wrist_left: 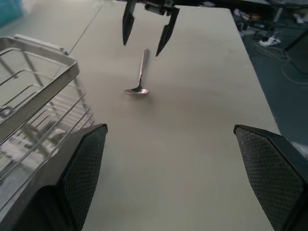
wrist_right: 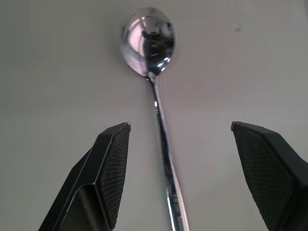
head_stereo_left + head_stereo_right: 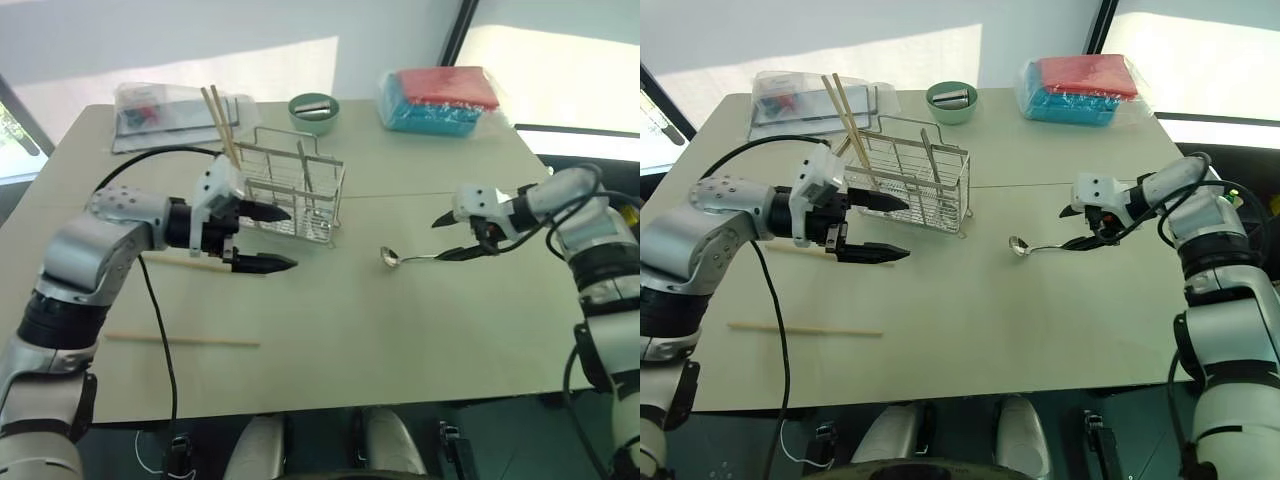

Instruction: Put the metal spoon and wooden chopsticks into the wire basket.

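Right wrist view: my right fingers (image 2: 175, 178) spread, straddling spoon (image 2: 153, 72) flat on tabletop (image 3: 420, 330), lined up to pinch its handle.
Left fingers (image 3: 262, 238): spread, empty, beside basket (image 3: 292, 190).
Chopsticks: two in basket (image 3: 222, 125), two on tabletop (image 3: 180, 341).

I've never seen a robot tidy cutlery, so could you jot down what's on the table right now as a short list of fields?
metal spoon: lying flat on the table, handle between the open fingers of the right hand
wire basket: upright, chopsticks leaning in it
loose chopsticks: one near the front edge, another by the left hand
left hand: open, empty, beside the basket
back of table: green bowl, plastic-wrapped packages
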